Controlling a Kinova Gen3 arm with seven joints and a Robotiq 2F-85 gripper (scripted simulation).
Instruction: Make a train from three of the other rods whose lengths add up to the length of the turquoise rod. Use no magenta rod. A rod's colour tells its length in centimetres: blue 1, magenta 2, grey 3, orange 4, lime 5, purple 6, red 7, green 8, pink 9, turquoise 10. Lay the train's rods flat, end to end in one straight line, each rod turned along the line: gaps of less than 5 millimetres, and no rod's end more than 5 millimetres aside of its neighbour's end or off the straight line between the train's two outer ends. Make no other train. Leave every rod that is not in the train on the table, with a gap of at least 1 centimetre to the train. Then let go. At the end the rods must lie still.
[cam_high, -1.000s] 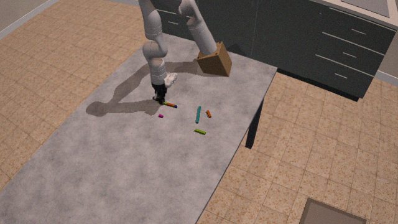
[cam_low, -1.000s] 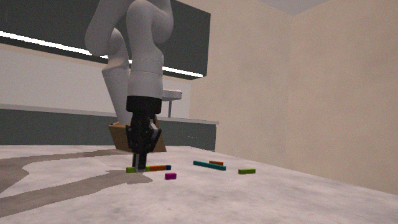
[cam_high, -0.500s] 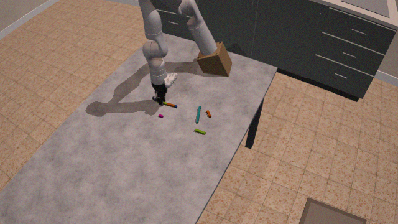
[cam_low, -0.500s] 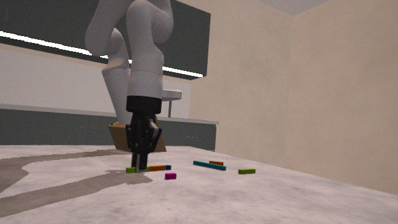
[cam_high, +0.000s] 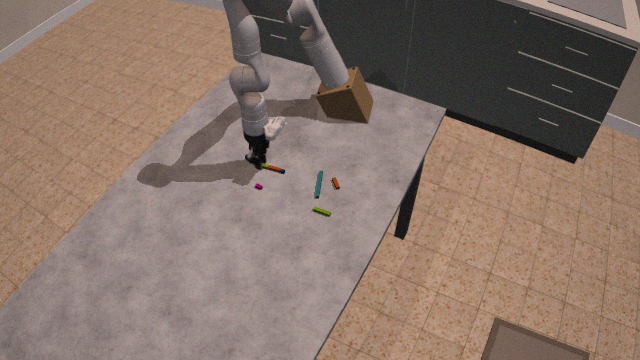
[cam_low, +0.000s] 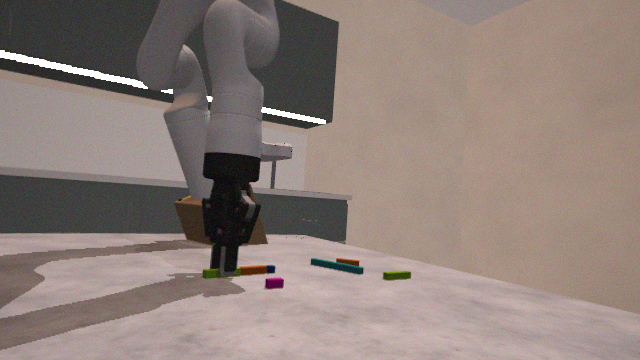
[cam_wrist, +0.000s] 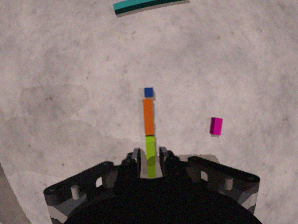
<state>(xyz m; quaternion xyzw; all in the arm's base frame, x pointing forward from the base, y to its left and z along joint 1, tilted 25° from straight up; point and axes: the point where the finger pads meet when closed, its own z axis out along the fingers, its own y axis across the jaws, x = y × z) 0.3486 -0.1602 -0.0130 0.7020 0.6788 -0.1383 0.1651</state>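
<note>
A lime rod (cam_wrist: 150, 156), an orange rod (cam_wrist: 149, 117) and a blue rod (cam_wrist: 149, 92) lie flat, end to end in one straight line on the table. In the top view the line shows as lime (cam_high: 264, 165), orange (cam_high: 274, 168) and blue (cam_high: 282, 171). My gripper (cam_wrist: 149, 155) stands upright over the lime rod (cam_low: 212, 273). Its fingers (cam_low: 224, 265) straddle the rod's middle and stand slightly apart from its sides, so the gripper is open. The turquoise rod (cam_wrist: 152, 0) (cam_high: 318, 184) lies apart to the far side.
A magenta rod (cam_wrist: 216, 125) lies beside the line, a few centimetres off. A second orange rod (cam_high: 335, 183) lies by the turquoise rod, and a second lime rod (cam_high: 321, 211) lies nearer the table's edge. The arm's brown base block (cam_high: 346, 97) stands at the back.
</note>
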